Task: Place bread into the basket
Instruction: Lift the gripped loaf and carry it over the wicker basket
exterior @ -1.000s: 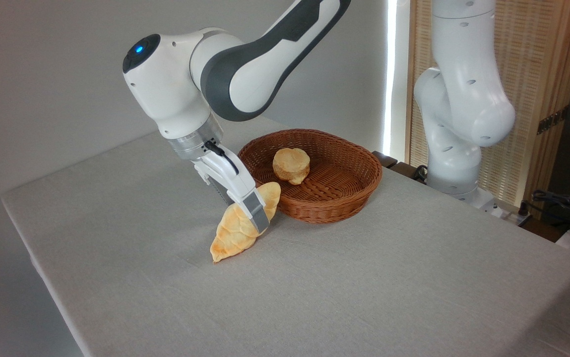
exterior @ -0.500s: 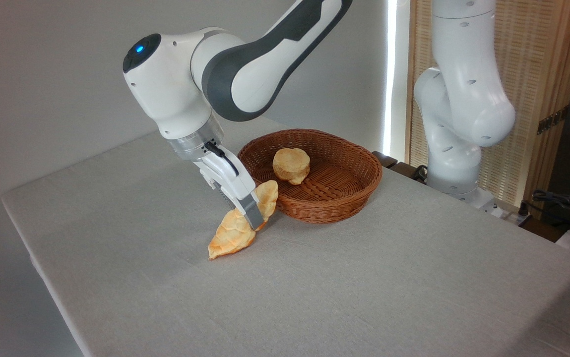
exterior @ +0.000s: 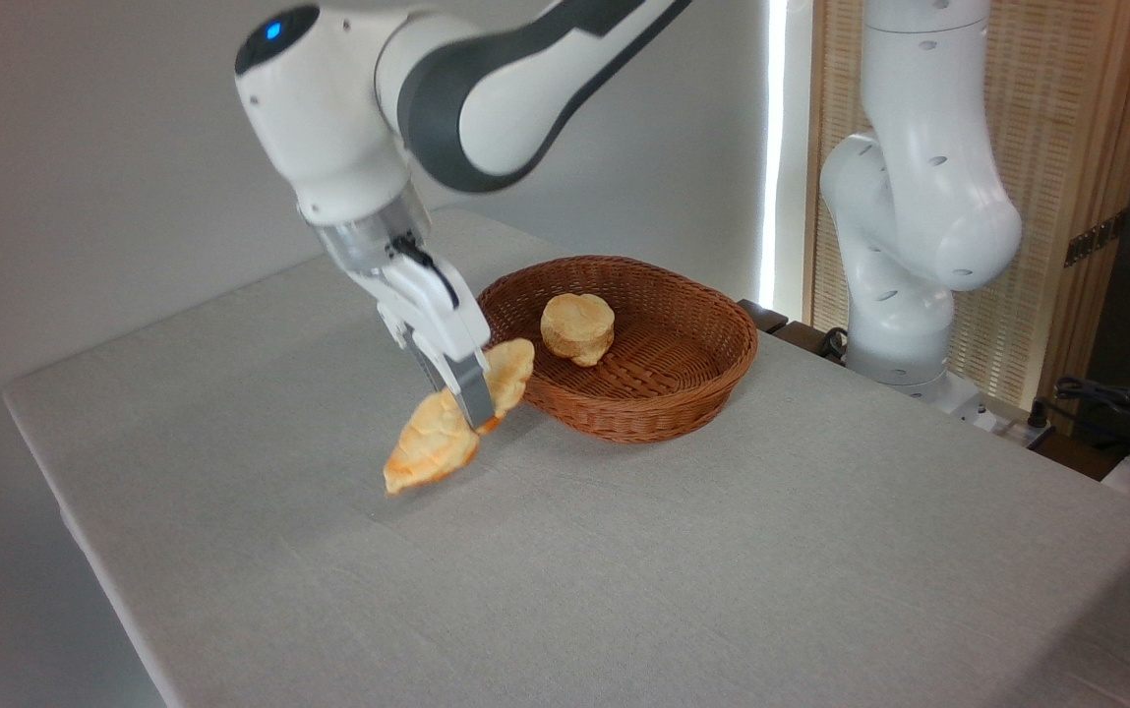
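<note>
The bread (exterior: 427,447), a golden-orange braided loaf with pointed ends, hangs tilted just above the tablecloth. Its lower tip points down-left. My gripper (exterior: 471,401) is shut on the loaf's middle, and the near finger (exterior: 474,398) crosses in front of it. The loaf's upper end sits close to the left rim of the basket (exterior: 692,393), a shallow reddish-brown wicker oval standing to the right of the gripper. The far finger is hidden behind the loaf.
A small round pale bun (exterior: 577,327) lies inside the basket. The arm's white base column (exterior: 909,246) stands at the table's right back edge. A grey cloth covers the table (exterior: 624,570), whose left edge drops off near the wall.
The gripper has risen and shifted left with the bread. The loaf, which rested on the table a second ago, now hangs clear of the cloth.
</note>
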Robot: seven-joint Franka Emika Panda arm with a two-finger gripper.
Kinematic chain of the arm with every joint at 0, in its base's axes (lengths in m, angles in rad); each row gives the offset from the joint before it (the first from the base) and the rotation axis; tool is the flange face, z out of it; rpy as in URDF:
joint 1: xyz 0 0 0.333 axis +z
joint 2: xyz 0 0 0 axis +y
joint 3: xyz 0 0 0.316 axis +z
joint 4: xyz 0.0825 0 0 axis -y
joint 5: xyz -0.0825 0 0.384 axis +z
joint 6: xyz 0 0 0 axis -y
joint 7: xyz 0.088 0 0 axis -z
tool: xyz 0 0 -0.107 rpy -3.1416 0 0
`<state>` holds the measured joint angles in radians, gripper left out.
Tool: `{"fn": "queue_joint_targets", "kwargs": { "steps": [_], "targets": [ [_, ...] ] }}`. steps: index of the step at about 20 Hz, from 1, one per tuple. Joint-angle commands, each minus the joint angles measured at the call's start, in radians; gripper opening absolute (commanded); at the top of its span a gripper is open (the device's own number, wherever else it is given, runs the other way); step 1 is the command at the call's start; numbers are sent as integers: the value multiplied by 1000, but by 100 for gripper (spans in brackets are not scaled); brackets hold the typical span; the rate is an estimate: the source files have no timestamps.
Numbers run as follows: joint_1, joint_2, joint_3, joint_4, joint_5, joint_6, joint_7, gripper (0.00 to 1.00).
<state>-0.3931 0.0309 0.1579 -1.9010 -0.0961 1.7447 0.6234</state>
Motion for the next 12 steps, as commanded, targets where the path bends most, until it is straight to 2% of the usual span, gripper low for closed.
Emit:
{"fn": "queue_joint_targets", "kwargs": {
  "steps": [1,5,8,12],
  "targets": [
    [-3,-86,6,0,-14,-66,12,29],
    [-4,-147,5,-1,-19,-187,12,29],
    [-6,-175,6,-6,-19,-305,10,33],
    [-7,-200,6,-36,-19,-407,13,38]
  ]
}}
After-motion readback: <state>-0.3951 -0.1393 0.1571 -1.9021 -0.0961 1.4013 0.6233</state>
